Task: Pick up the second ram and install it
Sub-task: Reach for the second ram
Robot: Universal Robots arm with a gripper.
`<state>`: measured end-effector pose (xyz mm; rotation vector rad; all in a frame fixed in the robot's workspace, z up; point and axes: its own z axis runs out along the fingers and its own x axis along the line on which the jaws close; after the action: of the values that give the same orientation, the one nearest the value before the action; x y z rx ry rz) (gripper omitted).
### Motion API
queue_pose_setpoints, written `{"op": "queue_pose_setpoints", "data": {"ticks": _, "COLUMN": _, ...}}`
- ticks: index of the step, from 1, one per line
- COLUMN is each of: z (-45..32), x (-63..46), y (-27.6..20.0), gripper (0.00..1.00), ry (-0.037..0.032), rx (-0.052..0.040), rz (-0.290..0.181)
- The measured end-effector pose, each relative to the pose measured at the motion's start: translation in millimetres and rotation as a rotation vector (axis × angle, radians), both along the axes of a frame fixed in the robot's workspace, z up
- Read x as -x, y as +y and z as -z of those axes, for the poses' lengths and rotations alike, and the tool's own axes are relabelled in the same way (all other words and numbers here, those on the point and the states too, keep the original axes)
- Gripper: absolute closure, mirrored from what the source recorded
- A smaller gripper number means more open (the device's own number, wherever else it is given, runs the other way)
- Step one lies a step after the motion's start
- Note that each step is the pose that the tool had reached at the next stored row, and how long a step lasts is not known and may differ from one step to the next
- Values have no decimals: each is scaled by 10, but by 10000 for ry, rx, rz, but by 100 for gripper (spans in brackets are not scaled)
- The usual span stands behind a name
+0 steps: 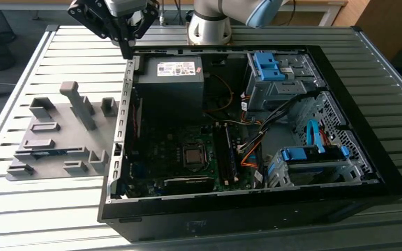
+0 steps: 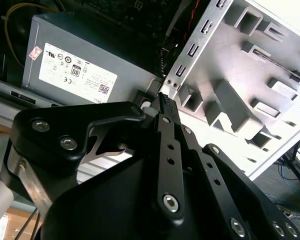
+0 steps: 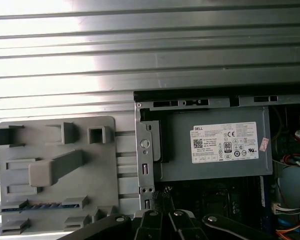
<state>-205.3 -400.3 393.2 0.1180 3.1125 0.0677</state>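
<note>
Over the back corner of the open computer case [image 1: 257, 217], close to the power supply [image 1: 169, 78], the tool [image 1: 126, 50] hangs pointing down, its tips just above the case's metal rim. In the second wrist view its two fingers [image 2: 166, 125] lie pressed together along their length, with nothing gripped between them.

The memory stick [image 1: 47, 152] is well apart from the tool, outside the case. It sits in a slot of a grey holder plate [image 1: 68, 137] that lies on the slatted metal desk [image 1: 19, 209] just beside the case wall. In the first wrist view the memory stick [image 3: 42, 205] shows as a thin blue strip with a row of small dark chips, lying lengthwise in its slot. A slanted grey post [image 1: 80, 104] rises from the plate nearer the tool than the stick does, and several other slots and blocks on the plate stand around it. Inside the case, beyond the power supply from the tool, the green main board [image 1: 187, 157] is open to view.
</note>
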Motion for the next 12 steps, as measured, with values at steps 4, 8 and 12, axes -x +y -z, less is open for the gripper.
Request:
{"op": "queue_pose_setpoints", "data": {"ticks": 4, "z": 0, "x": 17, "y": 0, "gripper": 89, "ry": 0, "rx": 1, "rz": 0}}
{"op": "queue_pose_setpoints", "data": {"ticks": 8, "z": 0, "x": 35, "y": 0, "gripper": 89, "ry": 0, "rx": 0, "rz": 0}}
{"op": "queue_pose_setpoints", "data": {"ticks": 12, "z": 0, "x": 53, "y": 0, "gripper": 89, "ry": 0, "rx": 1, "rz": -1}}
